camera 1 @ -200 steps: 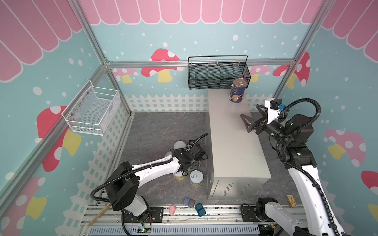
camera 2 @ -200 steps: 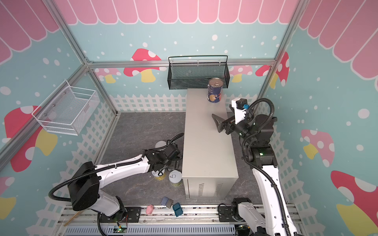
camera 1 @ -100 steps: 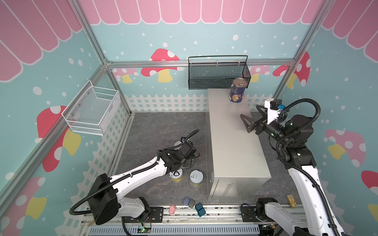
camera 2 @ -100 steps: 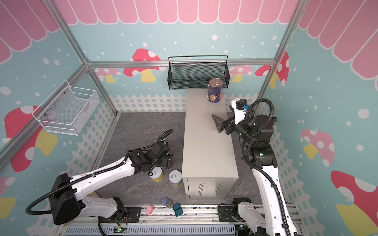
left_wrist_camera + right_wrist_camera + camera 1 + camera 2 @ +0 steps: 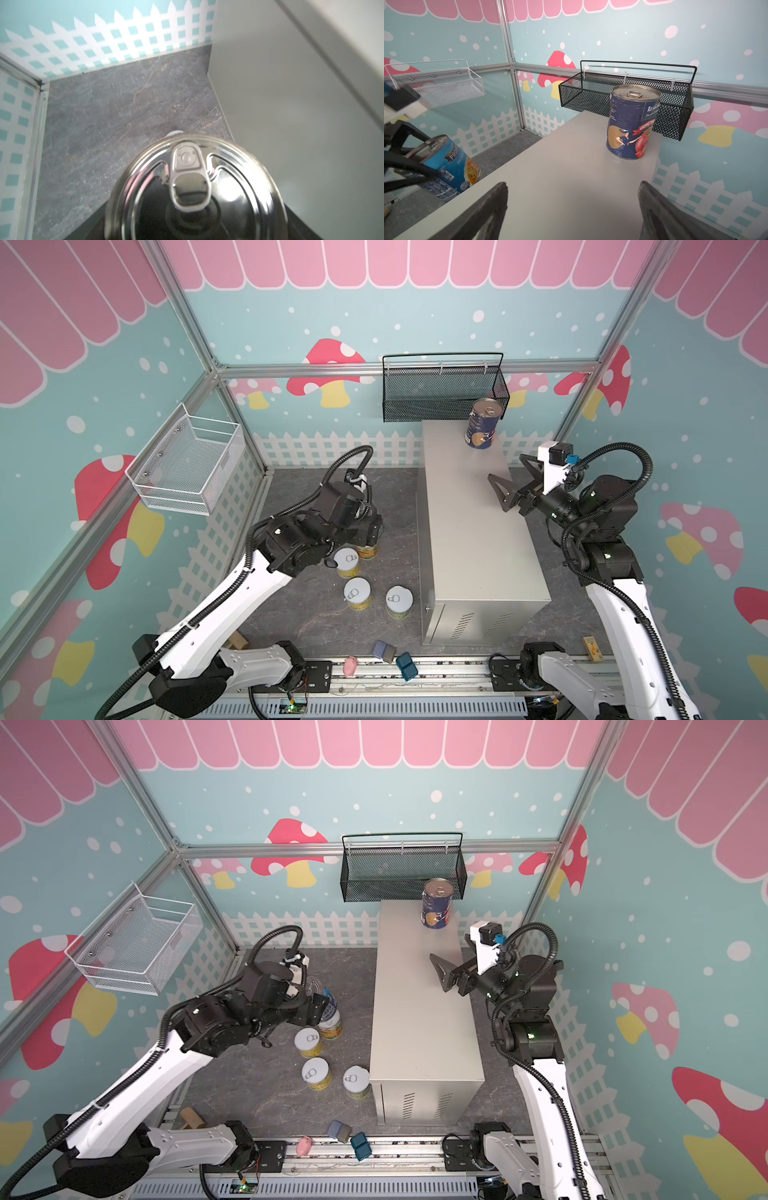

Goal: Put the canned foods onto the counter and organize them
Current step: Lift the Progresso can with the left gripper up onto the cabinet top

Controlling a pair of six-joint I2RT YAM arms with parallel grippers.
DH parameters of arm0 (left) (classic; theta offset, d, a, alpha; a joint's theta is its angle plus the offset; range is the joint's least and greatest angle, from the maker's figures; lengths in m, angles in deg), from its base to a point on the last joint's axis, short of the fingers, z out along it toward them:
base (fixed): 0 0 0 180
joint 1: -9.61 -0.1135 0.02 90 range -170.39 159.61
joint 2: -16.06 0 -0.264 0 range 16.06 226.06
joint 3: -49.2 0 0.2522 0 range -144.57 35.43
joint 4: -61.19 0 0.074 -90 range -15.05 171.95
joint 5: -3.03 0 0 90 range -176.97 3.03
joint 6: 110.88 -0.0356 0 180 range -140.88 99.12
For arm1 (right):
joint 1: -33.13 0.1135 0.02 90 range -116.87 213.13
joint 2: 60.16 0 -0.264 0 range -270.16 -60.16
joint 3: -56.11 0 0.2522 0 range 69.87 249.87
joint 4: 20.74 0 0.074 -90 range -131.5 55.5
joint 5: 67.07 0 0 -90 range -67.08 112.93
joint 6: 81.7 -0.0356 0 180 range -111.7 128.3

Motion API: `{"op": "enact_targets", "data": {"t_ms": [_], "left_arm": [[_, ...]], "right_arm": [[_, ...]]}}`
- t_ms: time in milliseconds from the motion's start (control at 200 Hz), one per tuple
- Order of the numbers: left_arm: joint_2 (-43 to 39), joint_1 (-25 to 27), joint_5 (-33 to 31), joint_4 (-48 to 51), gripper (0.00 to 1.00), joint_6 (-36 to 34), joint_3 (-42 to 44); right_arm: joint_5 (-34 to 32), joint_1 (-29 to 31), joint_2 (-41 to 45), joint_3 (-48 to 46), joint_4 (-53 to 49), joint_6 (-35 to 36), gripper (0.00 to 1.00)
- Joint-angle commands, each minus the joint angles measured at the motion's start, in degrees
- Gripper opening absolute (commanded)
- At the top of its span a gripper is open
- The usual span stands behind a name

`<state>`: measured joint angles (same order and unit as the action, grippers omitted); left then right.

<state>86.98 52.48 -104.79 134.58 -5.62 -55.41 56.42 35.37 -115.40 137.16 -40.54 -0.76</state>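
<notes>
My left gripper point(image 5: 322, 1006) is shut on a tall blue-labelled can point(image 5: 328, 999), lifted off the floor left of the counter point(image 5: 469, 556). In the left wrist view that can's pull-tab lid point(image 5: 195, 187) fills the lower part. The right wrist view shows the held can point(image 5: 452, 166) tilted beside the counter edge. Several short yellow cans point(image 5: 357, 593) stand on the floor below it. Another dark blue can point(image 5: 481, 425) stands upright at the counter's far end. My right gripper point(image 5: 507, 467) hovers open over the counter top, empty, short of that can point(image 5: 633, 122).
A black mesh basket point(image 5: 444, 393) hangs on the back wall just behind the counter's far end. A white wire basket point(image 5: 187, 468) is fixed to the left wall. Small blue and pink blocks point(image 5: 384, 649) lie by the front rail.
The left arm has drawn back from the yellow cans and risen, carrying the blue can up with it. The right arm has stayed still, open.
</notes>
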Motion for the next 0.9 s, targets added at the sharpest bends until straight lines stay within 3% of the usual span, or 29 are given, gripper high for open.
{"op": "enact_targets", "data": {"t_ms": [0,165,505,896], "left_arm": [[1.6,-0.2,4.1,0.5,0.40,-6.3,-10.6],[8.5,-0.1,10.4,3.7,0.40,-9.7,-23.7],[24.7,2.8,13.4,13.1,0.41,-14.5,-51.2],[32.5,4.2,17.8,13.5,0.42,-14.6,-62.4]], "right_arm": [[0.3,0.1,1.3,-0.9,0.3,0.7,0.99],[-3.1,0.1,2.2,-1.0,-2.0,0.8,0.99],[-7.1,0.1,5.0,-2.4,-4.2,0.2,0.99],[-9.3,0.1,6.8,-4.0,-4.3,-0.9,0.99]]}}
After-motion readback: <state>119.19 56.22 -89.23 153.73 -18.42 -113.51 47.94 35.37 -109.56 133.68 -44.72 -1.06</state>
